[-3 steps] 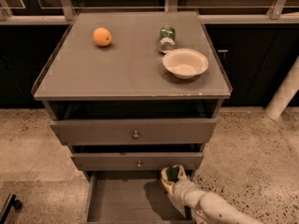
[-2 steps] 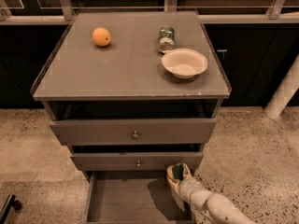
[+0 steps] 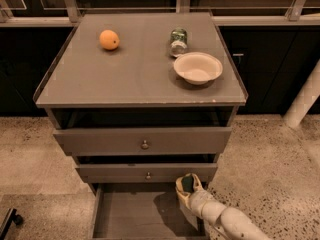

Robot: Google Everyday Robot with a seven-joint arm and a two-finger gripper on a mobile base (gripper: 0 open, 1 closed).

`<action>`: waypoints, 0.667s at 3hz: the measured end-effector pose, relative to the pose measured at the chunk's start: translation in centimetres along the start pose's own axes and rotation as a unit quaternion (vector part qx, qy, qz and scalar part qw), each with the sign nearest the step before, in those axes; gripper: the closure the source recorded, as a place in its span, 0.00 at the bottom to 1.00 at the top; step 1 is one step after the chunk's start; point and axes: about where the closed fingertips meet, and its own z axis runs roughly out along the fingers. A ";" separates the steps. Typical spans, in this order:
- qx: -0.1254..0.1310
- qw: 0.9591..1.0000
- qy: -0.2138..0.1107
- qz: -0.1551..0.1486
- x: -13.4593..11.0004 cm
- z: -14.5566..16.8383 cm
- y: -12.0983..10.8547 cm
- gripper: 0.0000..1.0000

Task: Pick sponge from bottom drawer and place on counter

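Observation:
My gripper [image 3: 188, 180] is at the right side of the open bottom drawer [image 3: 131, 216], just in front of the middle drawer's face. It is shut on the small dark green sponge [image 3: 187, 185], which shows between its pale fingers. It holds the sponge above the drawer's flat grey floor, by the right wall. The pale arm reaches in from the lower right corner. The counter [image 3: 135, 74] is the broad grey top above the drawers.
On the counter stand an orange fruit [image 3: 109, 39] at the back left, a green can [image 3: 178, 41] at the back right and a cream bowl [image 3: 198, 68] in front of it. Two knobbed drawers [image 3: 144, 141] stand partly open. A white post [image 3: 305, 99] rises at the right.
My gripper has risen slightly with the sponge, moving up toward the middle drawer's front. The things on the counter have not moved.

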 end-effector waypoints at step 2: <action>0.039 0.992 -0.059 -0.108 -8.7 -4.9 4.4 1.00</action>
